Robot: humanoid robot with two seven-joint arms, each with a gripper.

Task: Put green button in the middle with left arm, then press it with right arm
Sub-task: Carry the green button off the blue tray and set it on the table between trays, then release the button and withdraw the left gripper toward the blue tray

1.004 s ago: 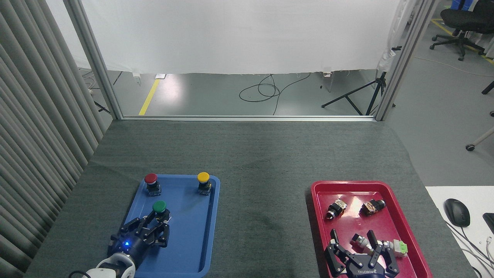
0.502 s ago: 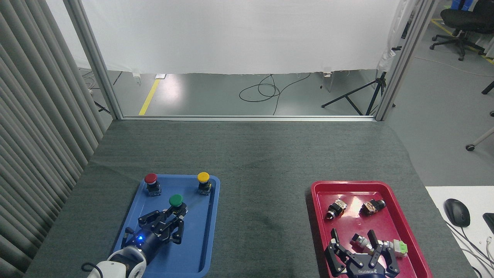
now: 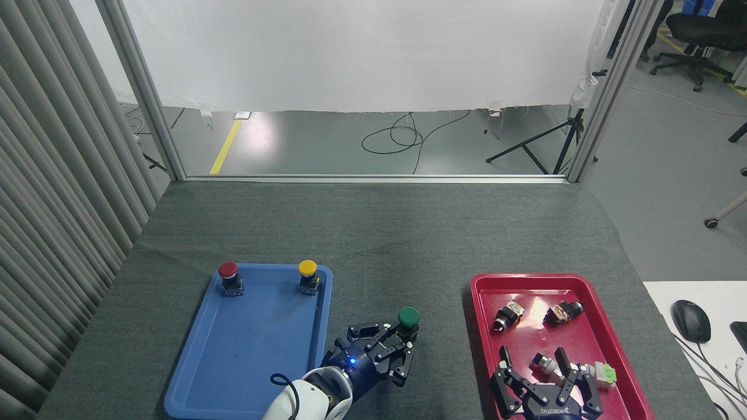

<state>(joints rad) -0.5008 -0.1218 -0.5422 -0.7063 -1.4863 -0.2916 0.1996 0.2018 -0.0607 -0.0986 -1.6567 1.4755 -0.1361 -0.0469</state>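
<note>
**Green button's out over the mat now**

Starting on the left: the blue tray (image 3: 245,361) just has the red button (image 3: 229,276) and the yellow button (image 3: 307,275) sitting along its far edge, upright and well apart.

Right of the tray, the left claw (image 3: 397,350) is pinching the green button (image 3: 408,321) by its base, cap pointing up. It's over the dark grey mat (image 3: 379,245) in the gap between the two trays; can't tell if the base touches the mat.

Further right, the red tray (image 3: 607,326) holds a few small switch parts. The right claw (image 3: 545,379) hangs over the near end of it, fingers spread, gripping nothing. Off the counter's right side there's a computer mouse (image 3: 690,320).
</note>
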